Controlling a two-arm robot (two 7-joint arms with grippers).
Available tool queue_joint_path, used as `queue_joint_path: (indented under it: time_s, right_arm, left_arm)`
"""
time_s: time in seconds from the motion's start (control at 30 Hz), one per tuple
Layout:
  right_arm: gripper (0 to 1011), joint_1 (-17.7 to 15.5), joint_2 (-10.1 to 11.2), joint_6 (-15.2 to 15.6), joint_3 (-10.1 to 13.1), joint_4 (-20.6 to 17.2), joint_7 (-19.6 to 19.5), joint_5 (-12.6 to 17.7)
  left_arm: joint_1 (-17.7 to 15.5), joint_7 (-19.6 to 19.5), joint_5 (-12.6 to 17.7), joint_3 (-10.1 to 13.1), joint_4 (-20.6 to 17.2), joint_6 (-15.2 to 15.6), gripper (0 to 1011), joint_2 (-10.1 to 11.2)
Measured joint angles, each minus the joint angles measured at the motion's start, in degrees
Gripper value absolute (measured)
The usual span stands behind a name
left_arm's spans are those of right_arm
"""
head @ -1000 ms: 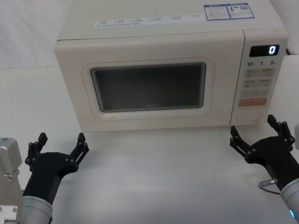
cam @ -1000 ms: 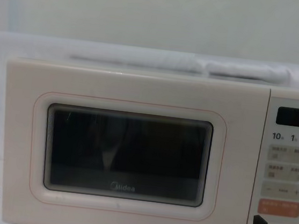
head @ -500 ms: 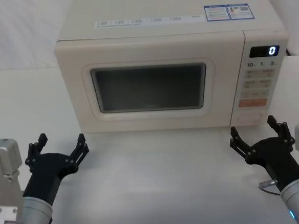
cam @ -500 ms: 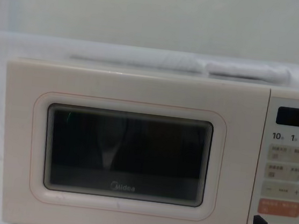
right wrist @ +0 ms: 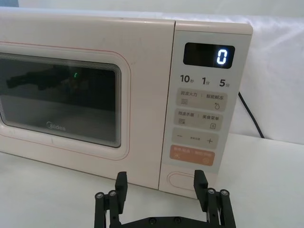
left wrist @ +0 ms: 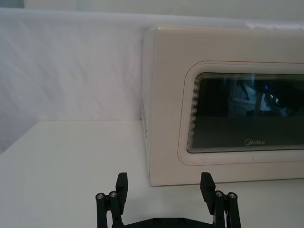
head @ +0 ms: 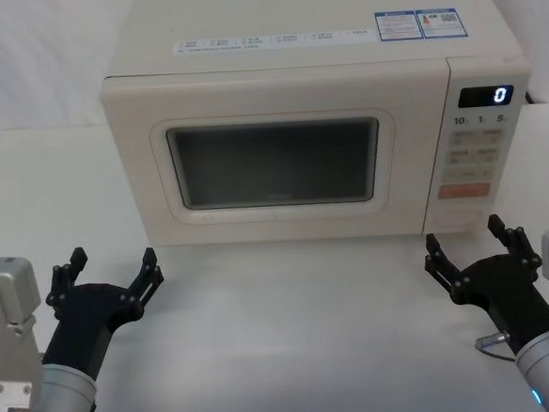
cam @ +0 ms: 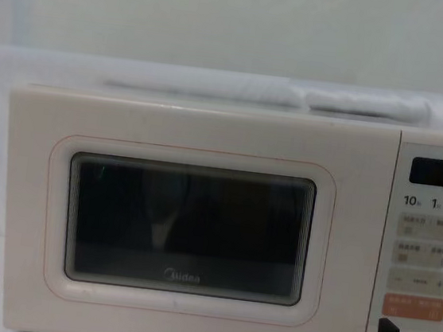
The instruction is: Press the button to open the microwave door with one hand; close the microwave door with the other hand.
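Looking at it: your door step hasn't begun, both arms sit low at the front of the desk, clear of the microwave.
Microwave door: the microwave door is shut flush, taking up the left and middle of the front face, dark window in the centre.
Button: the button is the wide pill at the very bottom of the control panel, right under the orange key. Easy to mix those two up, so aim low.
Right end effector: the right end effector is spread wide, holding nothing, parked just in front of the panel's lower corner. In the right wrist view the button sits between its fingers, which is probably why it's lined up there; I'd guess it's your presser.
Left end effector: the left end effector is also spread wide and empty, near the door's left bottom corner but apart from it. That looks like the hinge side, so it's likely waiting to push the door shut.
Watch out: open fingers could straddle the button instead of pressing it; narrowing them or leading with one fingertip seems safer.
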Motion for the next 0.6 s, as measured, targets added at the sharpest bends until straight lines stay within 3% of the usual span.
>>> queue_joint_path:
  time_s: [0.23,0.5,0.53,0.6]
  right_arm:
    - [756,0.0,0.0,0.0,0.0,0.0,0.0,0.0]
    - [481,0.0,0.0,0.0,0.0,0.0,0.0,0.0]
    - [481,0.0,0.0,0.0,0.0,0.0,0.0,0.0]
    - [371,0.0,0.0,0.0,0.0,0.0,0.0,0.0]
  left_arm:
    - [0.0,0.0,0.0,0.0,0.0,0.0,1001,0.0]
    - [0.0,0.0,0.0,0.0,0.0,0.0,1001,0.0]
    - [0.0,0.0,0.0,0.0,0.0,0.0,1001,0.0]
    - [0.0,0.0,0.0,0.0,0.0,0.0,1001,0.0]
